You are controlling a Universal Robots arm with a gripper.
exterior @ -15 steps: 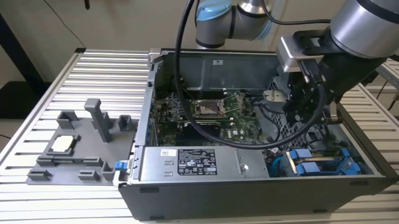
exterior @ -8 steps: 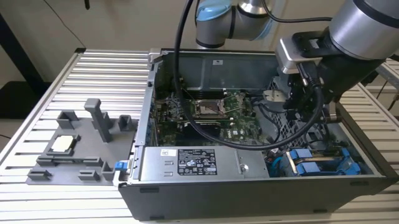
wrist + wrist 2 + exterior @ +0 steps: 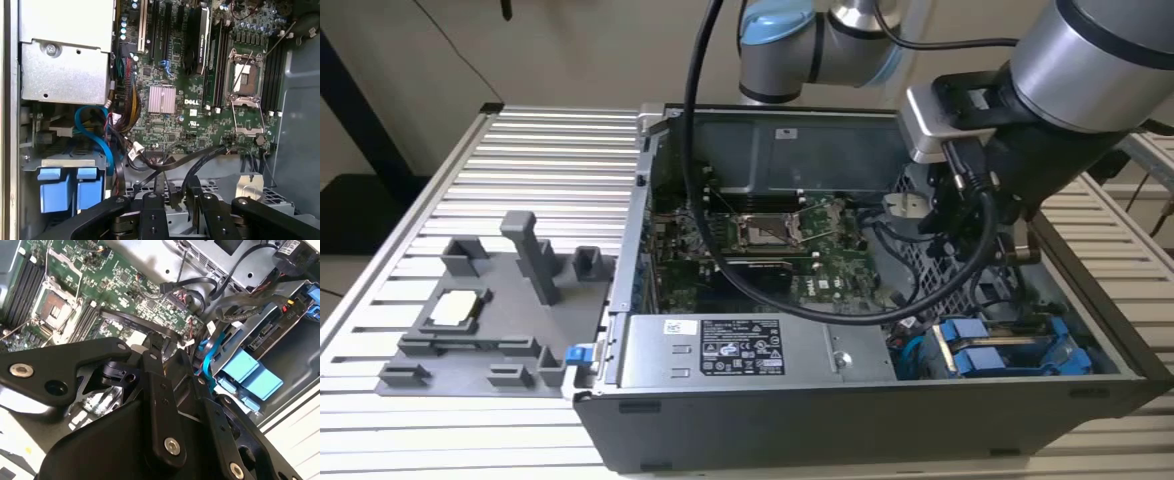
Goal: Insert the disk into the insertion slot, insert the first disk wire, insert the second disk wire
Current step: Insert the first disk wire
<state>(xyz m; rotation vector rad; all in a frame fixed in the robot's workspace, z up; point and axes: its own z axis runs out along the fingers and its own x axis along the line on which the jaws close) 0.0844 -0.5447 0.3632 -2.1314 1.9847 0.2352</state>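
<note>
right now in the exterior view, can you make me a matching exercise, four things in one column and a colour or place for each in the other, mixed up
Things
1 motherboard
2 power-supply box
3 fixture tray
4 carrier tabs

Colour or place
A on the slatted table, outside the case
B green
C bright blue
D silver, with a label

Pairs: 1-B, 2-D, 3-A, 4-C
</note>
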